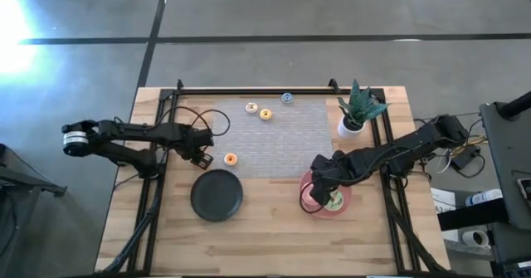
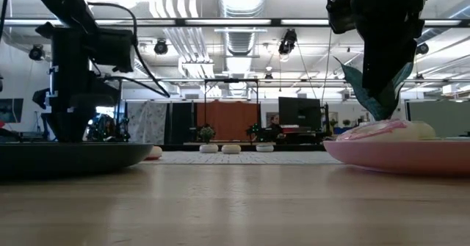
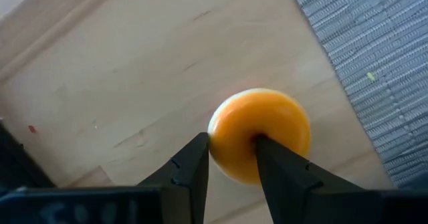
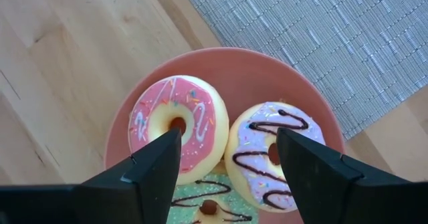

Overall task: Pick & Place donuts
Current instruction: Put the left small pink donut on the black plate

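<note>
The left end effector (image 3: 231,167) sits low over the worktop (image 1: 274,236) just beside the grey mat (image 1: 278,137), its two fingers still closing around a tiny orange donut (image 3: 259,134), one finger through the hole and the other on the outer rim. That grip would take only one side of the ring, so the donut could pivot or slip out during a lift, or roll off across the wood if it drops short of the dark plate (image 1: 216,195) nearby.

The right end effector (image 4: 227,164) hangs over the pink plate (image 4: 247,67) with its fingers spread apart, holding nothing. Under it lie the three larger donuts, touching one another: a pink sprinkled one (image 4: 178,125), a pale one with chocolate drizzle (image 4: 274,154) and a green one (image 4: 204,207) partly hidden. A descent here could knock one over the rim, and the potted plant (image 1: 358,112) stands near that arm's path.

Four more tiny donuts (image 1: 265,114) wait on the mat.

No brand, label or readable writing shows anywhere.
</note>
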